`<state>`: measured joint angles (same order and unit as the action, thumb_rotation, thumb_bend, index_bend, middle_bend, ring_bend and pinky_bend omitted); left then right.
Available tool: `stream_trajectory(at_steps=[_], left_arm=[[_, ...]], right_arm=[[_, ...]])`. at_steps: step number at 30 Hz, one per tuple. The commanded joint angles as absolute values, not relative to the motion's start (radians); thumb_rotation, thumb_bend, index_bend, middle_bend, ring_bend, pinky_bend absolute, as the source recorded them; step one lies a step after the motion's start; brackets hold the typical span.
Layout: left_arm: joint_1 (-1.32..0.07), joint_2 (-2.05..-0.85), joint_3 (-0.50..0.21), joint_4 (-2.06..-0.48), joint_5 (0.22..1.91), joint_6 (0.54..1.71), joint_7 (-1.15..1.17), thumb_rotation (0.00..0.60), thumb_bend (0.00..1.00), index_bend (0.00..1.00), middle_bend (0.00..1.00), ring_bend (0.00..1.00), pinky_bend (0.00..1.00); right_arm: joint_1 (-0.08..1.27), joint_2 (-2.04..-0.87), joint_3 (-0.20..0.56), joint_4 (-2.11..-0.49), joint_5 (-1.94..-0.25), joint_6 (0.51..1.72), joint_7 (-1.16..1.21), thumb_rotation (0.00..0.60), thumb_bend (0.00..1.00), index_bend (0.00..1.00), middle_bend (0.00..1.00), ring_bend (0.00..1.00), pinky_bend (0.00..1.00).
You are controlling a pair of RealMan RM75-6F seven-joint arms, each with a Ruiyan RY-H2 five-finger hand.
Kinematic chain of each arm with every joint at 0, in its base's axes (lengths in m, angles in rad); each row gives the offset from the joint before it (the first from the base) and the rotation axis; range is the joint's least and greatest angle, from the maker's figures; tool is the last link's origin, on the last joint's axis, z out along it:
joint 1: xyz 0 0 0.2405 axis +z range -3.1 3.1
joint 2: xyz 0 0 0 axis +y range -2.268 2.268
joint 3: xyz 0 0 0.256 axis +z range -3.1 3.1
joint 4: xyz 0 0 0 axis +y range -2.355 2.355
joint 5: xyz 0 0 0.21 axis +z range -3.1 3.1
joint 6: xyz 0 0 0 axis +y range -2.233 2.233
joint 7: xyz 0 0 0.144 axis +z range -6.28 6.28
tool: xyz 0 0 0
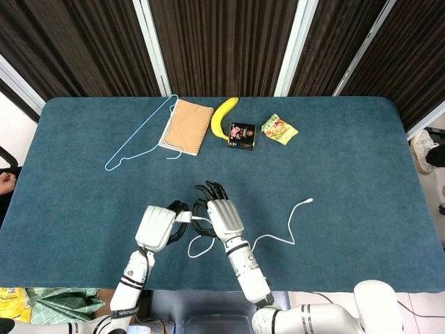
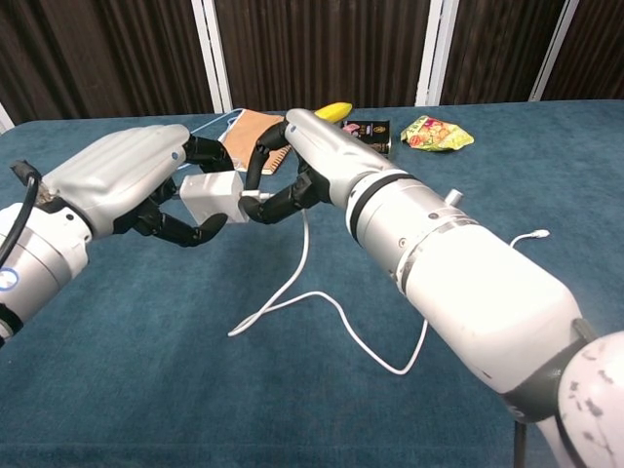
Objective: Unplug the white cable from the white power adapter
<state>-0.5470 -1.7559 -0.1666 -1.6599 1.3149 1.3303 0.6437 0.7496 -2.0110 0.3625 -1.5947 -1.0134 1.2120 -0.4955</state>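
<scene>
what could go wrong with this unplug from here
The right hand pinches the white cable right at its plug, so its fingers may slip off on the pull. The left hand holds the white power adapter in the air by its fingers; a pull might twist it loose. The cable's slack loops on the table and could drag.
</scene>
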Motion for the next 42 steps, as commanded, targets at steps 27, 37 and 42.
stream_trajectory(at_steps=[27, 37, 42], left_arm=[[-0.595, -1.8, -0.179, -1.374, 1.285, 1.223, 0.496, 0.6, 0.6, 0.69, 0.77, 1.0, 1.0], [-0.624, -1.887, -0.181, -1.15, 1.271, 1.148, 0.388, 0.6, 0.56, 0.67, 0.68, 0.99, 1.0], [-0.634, -1.912, -0.184, -1.08, 1.25, 1.109, 0.373, 0.6, 0.54, 0.62, 0.56, 0.83, 0.91]], right_arm=[[0.643, -1.696, 0.296, -1.597, -0.966, 1.197, -0.498, 0.6, 0.72, 0.9, 0.25, 0.03, 0.0], [0.636, -1.733, 0.282, -1.272, -0.915, 1.082, -0.375, 0.6, 0.72, 0.85, 0.25, 0.03, 0.0], [0.64, -1.739, 0.28, -1.215, -0.913, 1.041, -0.349, 0.6, 0.72, 0.73, 0.25, 0.03, 0.0]])
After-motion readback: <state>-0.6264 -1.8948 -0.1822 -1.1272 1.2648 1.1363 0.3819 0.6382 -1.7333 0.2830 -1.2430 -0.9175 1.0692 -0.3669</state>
